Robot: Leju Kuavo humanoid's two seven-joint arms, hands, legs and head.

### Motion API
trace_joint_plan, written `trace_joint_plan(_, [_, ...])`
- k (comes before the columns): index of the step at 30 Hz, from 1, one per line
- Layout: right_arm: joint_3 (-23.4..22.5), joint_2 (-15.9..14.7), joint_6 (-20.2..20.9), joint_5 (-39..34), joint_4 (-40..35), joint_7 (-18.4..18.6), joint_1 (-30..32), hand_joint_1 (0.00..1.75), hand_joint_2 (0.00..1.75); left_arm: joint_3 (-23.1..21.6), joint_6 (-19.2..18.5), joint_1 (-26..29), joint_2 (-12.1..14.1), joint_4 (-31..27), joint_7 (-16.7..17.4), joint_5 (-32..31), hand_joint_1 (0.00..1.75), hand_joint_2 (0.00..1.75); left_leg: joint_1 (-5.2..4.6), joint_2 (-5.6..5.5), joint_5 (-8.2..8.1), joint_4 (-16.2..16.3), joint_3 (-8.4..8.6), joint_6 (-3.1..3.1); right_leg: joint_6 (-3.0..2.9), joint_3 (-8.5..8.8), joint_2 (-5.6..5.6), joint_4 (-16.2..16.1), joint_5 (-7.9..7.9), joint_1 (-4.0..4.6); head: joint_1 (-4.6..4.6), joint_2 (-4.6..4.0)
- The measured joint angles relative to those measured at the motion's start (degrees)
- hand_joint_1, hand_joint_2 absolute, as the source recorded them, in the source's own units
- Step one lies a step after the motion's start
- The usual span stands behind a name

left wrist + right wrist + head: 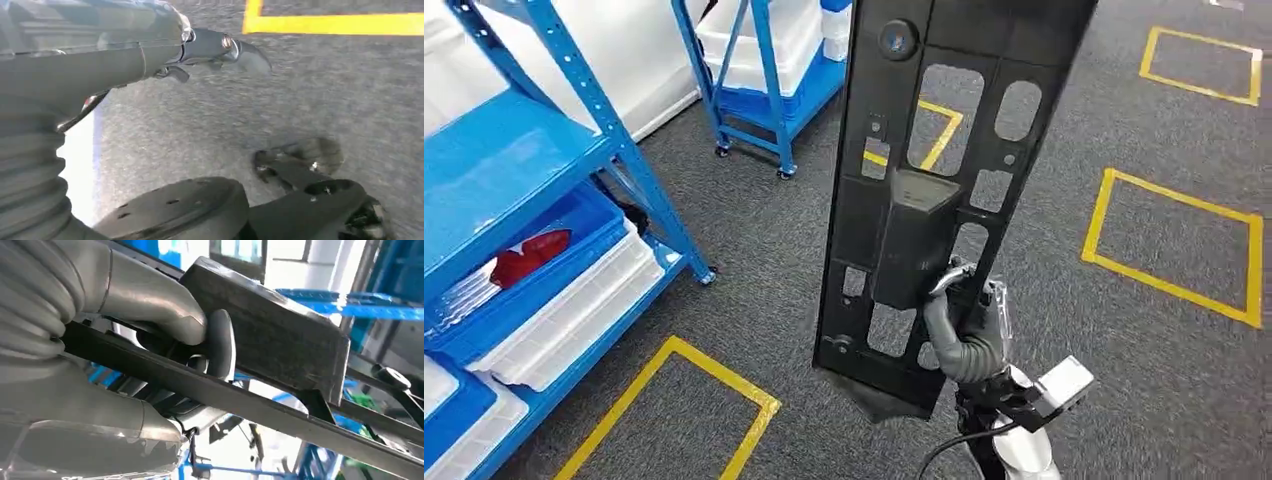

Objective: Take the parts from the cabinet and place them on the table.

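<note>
Right robot hand (969, 325) is clamped on the black plastic panel (944, 180), thumb and fingers wrapped around its frame right next to the raised box section (270, 335). The panel stands nearly upright, off the shelves and in the air over the grey carpet (1064, 330). No worktop in view yet.

Left robot hand (215, 47) hangs low over the carpet. It holds nothing, but I can't tell how its fingers lie.

Risks from here, as I judge them:

- You're gripping low on a long part. Most of it sits above the hand, so it'll want to lever and rotate in the grip on any quick wrist move or hard step. Keep it slow.
- One-hand hold on thin, slick-looking plastic ribbing. If the fingers creep, it slides down and out.
- The panel blocks much of the head view, so you're partly blind forward.
- The blue shelving rack (544, 150) is near on the left, and the wheeled blue cart (764, 80) is ahead. The top end of the panel could clip either on a turn.
- The cut-outs could snag on edges when you set it down.
</note>
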Motion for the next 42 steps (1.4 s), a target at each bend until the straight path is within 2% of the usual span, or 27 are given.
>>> trace_joint_plan(2, [0.0,0.0,0.5,0.2,0.0,0.0,-0.2,1.73,1.75,0.0,0.0,-0.4,0.0,0.0,-0.2,0.0,0.00,1.75,-0.13,-0.20,-0.85,5.2,-2.17,0.06,-0.05,0.13,1.57,0.1,-0.03,0.22,0.00,0.00])
trace_joint_plan(3, [0.0,0.0,0.6,0.3,0.0,0.1,-0.4,1.73,1.75,0.0,0.0,-0.4,0.0,0.0,-0.3,0.0,0.00,1.75,-0.13,-0.22,0.79,3.7,-1.47,0.23,-0.04,0.16,2.46,0.2,-0.03,0.25,0.00,0.00])
trace_joint_plan(5, [0.0,0.0,0.7,0.4,0.0,0.1,-0.9,1.73,1.75,0.0,0.0,-0.2,0.0,0.0,-0.3,0.0,0.00,1.75,-0.07,-1.11,6.38,-5.2,2.25,0.66,0.09,0.20,4.37,0.6,-0.11,0.24,0.00,0.00])
trace_joint_plan(6, [0.0,0.1,0.7,0.5,0.0,0.2,-1.2,1.73,1.75,0.0,0.1,0.1,0.0,0.0,-0.4,0.0,0.00,1.75,0.09,-3.56,8.57,-9.9,3.83,0.88,0.27,0.13,5.16,0.8,-0.22,0.18,0.00,0.00])
trace_joint_plan(7, [0.0,0.1,0.7,0.6,0.0,0.2,-1.5,1.73,1.75,0.0,0.1,0.2,-0.1,0.0,-0.6,0.1,0.00,1.75,0.19,-6.12,7.80,-10.5,4.13,0.99,0.65,-0.21,5.78,1.1,-0.10,0.47,0.02,0.00])
trace_joint_plan(11, [-0.2,0.0,1.3,0.9,-0.2,0.4,-2.2,1.73,1.75,0.0,0.1,0.0,-0.2,0.0,-0.6,0.0,0.00,1.75,0.19,-3.94,7.70,-12.6,4.88,2.07,2.41,-1.34,8.35,0.7,0.97,0.15,0.00,0.00])
trace_joint_plan(13, [-0.2,0.0,1.6,0.9,-0.6,0.4,-2.5,1.73,1.75,0.0,0.1,0.2,-0.4,0.0,-0.3,-0.1,0.00,1.75,0.29,-2.38,8.10,-13.1,5.17,2.80,2.49,-2.50,2.21,3.4,-1.06,0.57,0.02,0.00])
trace_joint_plan(14, [-0.2,0.0,1.6,1.0,-0.7,0.4,-2.8,1.73,1.75,0.0,0.1,0.3,-0.3,0.0,-0.3,-0.2,0.00,1.75,0.08,-1.46,8.05,-13.1,5.14,3.07,2.67,-4.56,0.74,7.5,-3.31,0.45,0.02,0.00])
trace_joint_plan(16, [-0.2,0.0,1.6,1.0,-0.9,0.4,-2.9,1.73,1.75,0.0,0.1,0.4,-0.2,0.0,0.0,-0.3,0.00,1.75,-0.18,0.31,7.91,-13.0,5.12,3.27,2.96,-9.35,-0.01,17.4,-7.15,-0.01,0.00,0.00])
trace_joint_plan(17, [-0.2,-0.1,1.6,1.1,-0.9,0.5,-2.9,1.73,1.75,0.0,0.1,0.4,-0.2,0.0,0.1,-0.3,0.00,1.75,-0.23,1.10,7.86,-13.0,5.16,3.26,3.08,-10.37,-0.05,19.4,-7.33,-0.19,0.02,0.00])
trace_joint_plan(18, [-0.2,-0.1,1.6,1.1,-0.9,0.5,-2.9,1.73,1.75,0.0,0.1,0.4,-0.2,0.0,0.2,-0.4,0.00,1.75,-0.23,1.87,7.74,-13.0,5.25,3.19,3.16,-9.95,-0.16,18.5,-6.23,-0.30,0.02,0.00])
trace_joint_plan(20, [-0.2,-0.1,1.7,1.2,-1.1,0.5,-3.0,1.73,1.75,0.0,0.1,0.5,-0.2,0.0,0.2,-0.4,0.00,1.75,-0.24,3.22,7.38,-13.0,5.71,2.92,3.04,-5.21,-1.24,9.8,-1.67,-0.30,0.02,0.00])
trace_joint_plan(21, [0.0,-0.1,1.7,1.4,-1.4,0.5,-3.1,1.73,1.75,0.0,0.1,0.4,-0.2,0.0,0.2,-0.5,0.00,1.75,-0.26,3.77,7.10,-13.0,6.07,2.67,2.73,-2.02,-3.22,4.2,0.53,-0.14,0.02,0.00])
trace_joint_plan(22, [0.0,0.0,1.7,1.5,-1.6,0.5,-3.4,1.73,1.75,0.0,0.2,0.6,-0.2,0.0,0.2,-0.6,0.00,1.75,-0.64,4.25,6.81,-13.0,6.17,2.36,2.55,-0.54,-6.53,1.7,-0.32,0.68,0.02,0.00])
trace_joint_plan(23, [0.3,0.0,1.7,1.6,-1.7,0.5,-3.8,1.73,1.75,0.0,0.2,0.6,-0.2,0.0,0.2,-0.6,0.00,1.75,-0.94,4.95,6.53,-12.8,6.25,2.04,1.80,-0.79,-5.83,1.1,-0.23,0.87,-0.02,0.00])
trace_joint_plan(26, [0.3,0.0,1.6,1.8,-2.1,0.6,-4.0,1.73,1.75,0.0,0.2,0.5,-0.2,0.0,0.1,-1.0,0.00,1.75,-0.96,7.03,6.28,-13.2,6.75,1.39,0.99,-1.09,-3.73,0.9,-0.25,1.23,0.00,0.00])
trace_joint_plan(27, [0.3,0.0,1.6,1.8,-2.3,0.7,-4.0,1.73,1.75,0.0,0.2,0.4,-0.2,0.0,0.1,-1.0,0.00,1.75,-0.57,5.69,5.57,-12.9,6.66,0.90,0.53,-0.64,-3.06,0.3,0.02,0.50,0.00,0.00])
trace_joint_plan(28, [0.3,0.0,1.6,1.8,-2.5,0.7,-4.3,1.73,1.75,0.0,0.1,0.4,-0.2,0.0,0.1,-1.0,0.00,1.75,-0.46,2.44,4.13,-10.7,6.05,0.90,0.09,-0.52,-2.39,0.2,0.09,0.49,0.00,0.00])
trace_joint_plan(29, [0.4,0.0,1.6,1.8,-2.5,0.7,-4.6,1.73,1.75,0.0,0.1,0.5,-0.2,0.0,0.0,-1.0,0.00,1.75,-0.34,0.87,2.06,-6.9,4.29,0.89,-0.11,-0.54,-1.79,0.2,0.11,0.45,0.00,0.00])
trace_joint_plan(32, [0.5,0.1,1.6,1.7,-2.5,0.7,-4.7,1.73,1.75,0.0,-0.1,-0.3,-0.2,0.0,-0.1,-1.0,0.00,1.75,-0.35,-0.19,-2.04,5.0,-1.56,0.54,-0.26,-0.43,0.40,0.3,0.03,0.53,0.00,0.00])
trace_joint_plan(33, [0.5,0.1,1.7,1.5,-2.5,0.8,-4.8,1.73,1.75,0.0,-0.1,-0.5,-0.3,0.0,0.0,-1.0,0.00,1.75,-0.31,-0.21,-0.79,4.9,-1.63,0.56,-0.25,-0.33,1.45,0.3,0.03,0.51,0.00,0.00])
trace_joint_plan(35, [0.5,0.1,1.7,1.4,-2.5,0.8,-5.0,1.73,1.75,0.0,-0.1,-0.4,-0.3,0.0,0.2,-1.0,0.00,1.75,-0.09,-0.44,4.20,-1.8,1.05,0.65,-0.10,-0.17,3.27,0.6,-0.06,0.38,0.00,0.00])
trace_joint_plan(36, [0.5,0.1,1.7,1.3,-2.5,0.8,-5.2,1.73,1.75,0.0,0.0,-0.2,-0.3,0.0,0.2,-1.1,0.00,1.75,0.15,-1.80,7.43,-7.2,3.01,0.61,0.18,-0.17,4.21,0.9,-0.20,0.30,0.00,0.00])
trace_joint_plan(37, [0.5,0.1,1.7,1.0,-2.5,0.8,-5.4,1.73,1.75,0.0,0.0,0.0,-0.3,0.0,0.2,-1.1,0.00,1.75,0.49,-4.84,7.72,-9.5,3.98,0.61,0.49,-0.41,4.88,1.1,-0.28,0.14,0.00,0.00])
trace_joint_plan(38, [0.5,0.1,1.7,0.9,-2.5,0.9,-5.7,1.73,1.75,0.0,-0.1,-0.1,-0.4,0.0,0.2,-1.0,0.00,1.75,0.58,-6.06,7.48,-11.1,4.19,0.64,1.00,-0.98,5.66,1.7,-0.19,0.41,0.00,0.00])
trace_joint_plan(41, [0.6,0.1,1.7,0.7,-2.5,1.2,-6.0,1.73,1.75,0.0,0.0,-0.3,-0.4,0.0,0.3,-1.0,0.00,1.75,-0.07,-4.64,7.23,-11.4,4.19,1.75,2.44,-1.77,7.34,1.0,0.83,-0.17,0.00,0.00])
trace_joint_plan(42, [0.7,0.1,1.7,0.4,-2.5,1.2,-6.1,1.73,1.75,0.0,0.0,-0.3,-0.6,0.0,0.3,-1.0,0.00,1.75,0.55,-3.69,7.73,-12.2,4.43,2.41,2.70,-1.96,7.62,1.0,0.85,-0.03,0.00,0.00])
